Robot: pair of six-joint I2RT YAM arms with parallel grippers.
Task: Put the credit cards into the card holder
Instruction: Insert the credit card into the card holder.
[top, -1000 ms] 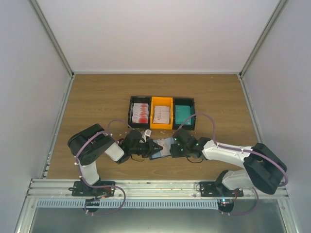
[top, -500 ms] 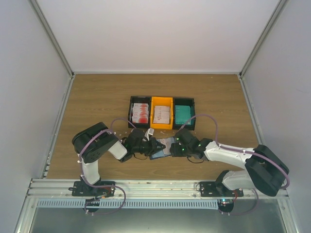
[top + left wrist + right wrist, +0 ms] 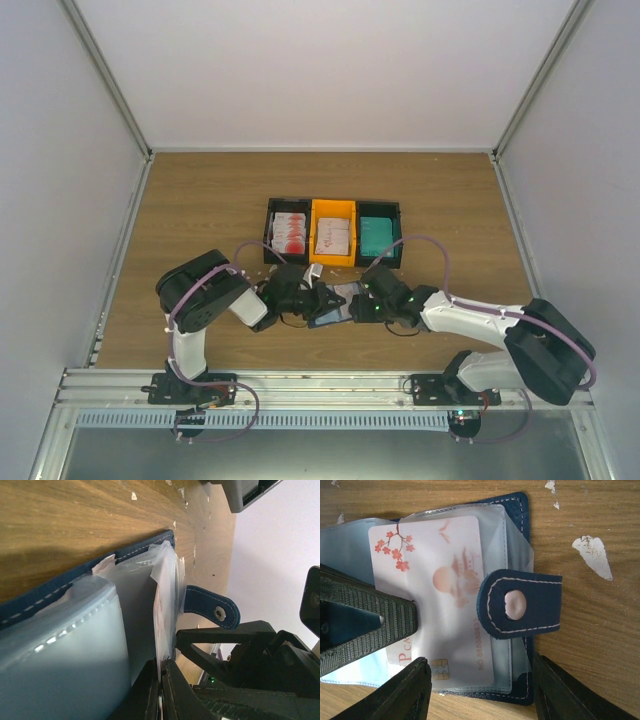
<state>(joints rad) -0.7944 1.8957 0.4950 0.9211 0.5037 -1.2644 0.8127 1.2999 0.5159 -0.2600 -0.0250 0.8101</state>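
The left claw [image 3: 161, 676] was clamped on a white credit card [image 3: 445, 565], perhaps its sleeve [image 3: 517, 552] too. The card's long axis lay across its tips, the card holder [image 3: 522, 607] just ahead. The right claw [image 3: 479, 680] straddled it, jaws apart.

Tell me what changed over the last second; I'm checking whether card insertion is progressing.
The left arm swung its elbow rightward, nudging the left claw toward the card holder; it stays shut on a credit card. The right claw, open, kept still. Holder and bins stayed put.
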